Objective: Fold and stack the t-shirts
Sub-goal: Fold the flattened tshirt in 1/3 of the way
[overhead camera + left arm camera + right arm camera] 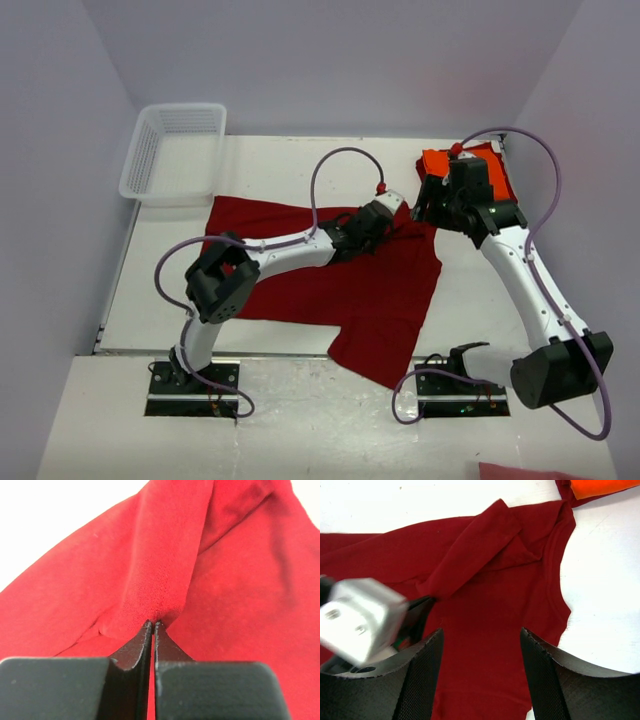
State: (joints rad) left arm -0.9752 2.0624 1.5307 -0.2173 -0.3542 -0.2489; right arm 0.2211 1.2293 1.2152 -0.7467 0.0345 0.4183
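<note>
Now the left pincer (152,624) is clamped tight on a raised ridge of the dark crimson t-shirt (330,290). The pinched fold rises straight ahead of its tips, while the rest of the cloth spreads out on the table (270,170) around and behind it. Just to its right, the right pincer (481,635) hangs with its jaws apart and nothing between them, crimson cloth below, and the bright orange t-shirt (600,486) lies ahead and to the right of its fingers.
</note>
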